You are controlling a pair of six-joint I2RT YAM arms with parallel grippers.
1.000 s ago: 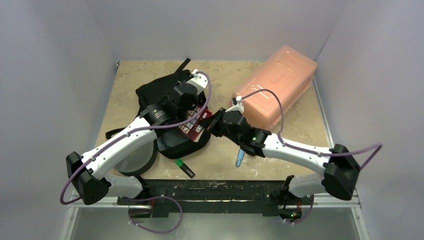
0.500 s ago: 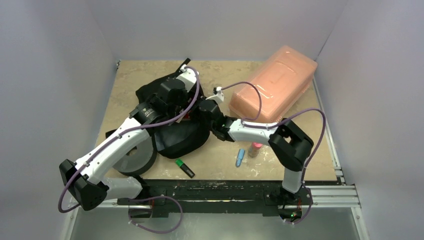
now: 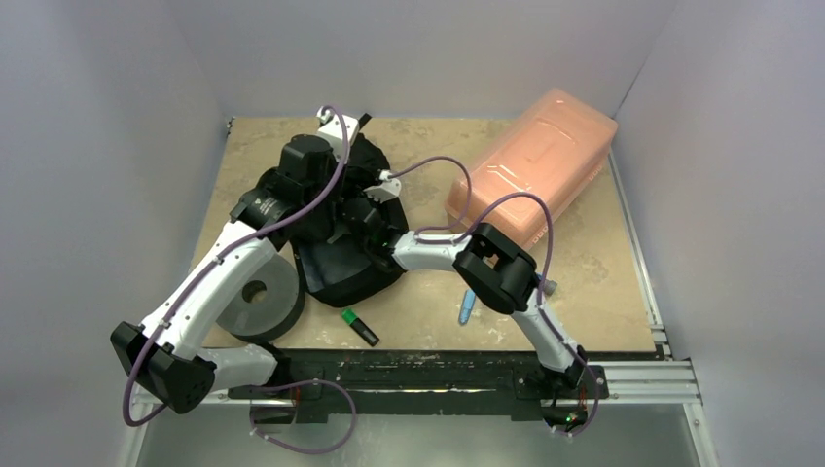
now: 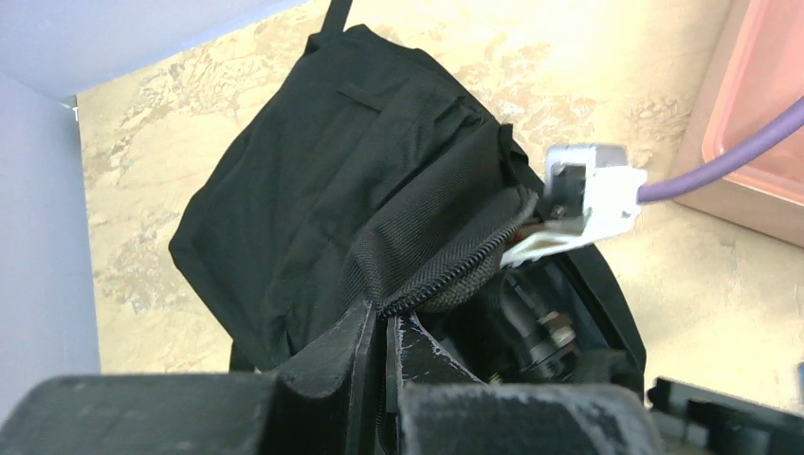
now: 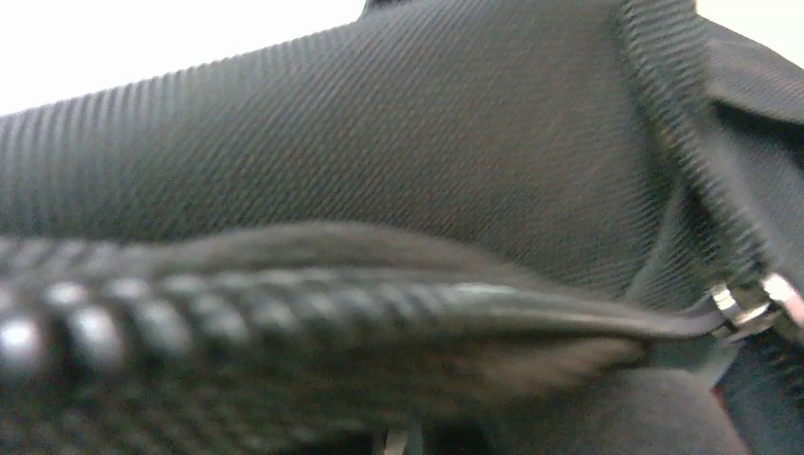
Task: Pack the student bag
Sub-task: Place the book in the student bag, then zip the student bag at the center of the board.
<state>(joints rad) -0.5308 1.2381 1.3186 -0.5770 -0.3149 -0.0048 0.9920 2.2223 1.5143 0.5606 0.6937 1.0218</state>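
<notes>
The student bag [image 4: 313, 190] is matt black woven cloth, finely ribbed. Its zipper pull [image 5: 749, 301] is shiny metal. The pink box [image 3: 540, 161] is smooth translucent plastic. The tabletop [image 3: 603, 292] looks matt and mottled.

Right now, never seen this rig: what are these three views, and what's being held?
Two robot arms are bolted at the near edge of the table. One view looks down from above and behind them; the others come from a camera on each wrist. On it: a black backpack, a pink box, a grey foam ring, a green marker and a blue item. The left arm has its jaws shut on the backpack's zipper edge, lifting it. The right arm has its jaws at the opening; its view shows fabric and the zipper, and the jaws are nearly shut; whether they are starting to open is unclear.
</notes>
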